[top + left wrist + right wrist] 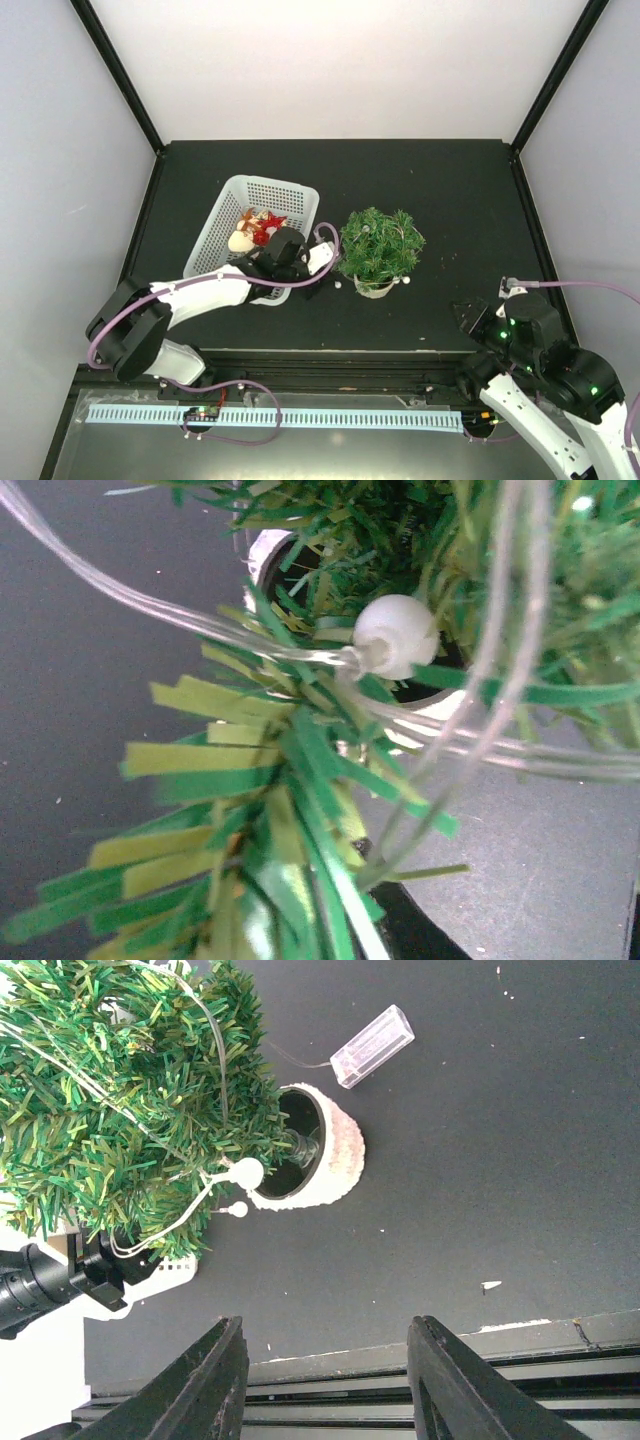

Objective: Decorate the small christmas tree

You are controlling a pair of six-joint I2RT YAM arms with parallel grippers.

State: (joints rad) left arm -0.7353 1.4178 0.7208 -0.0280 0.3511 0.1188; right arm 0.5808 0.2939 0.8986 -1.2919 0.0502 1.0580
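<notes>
Wearing its light string, the small christmas tree stood just before the left gripper, jaws unreadable; ornaments behind it lay unhung.

Tree — dark and light green needles; pot whitish; basket — white mesh; table black.

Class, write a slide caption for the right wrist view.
Open right gripper facing the small christmas tree, its clear battery box lying on the dark table.
</notes>
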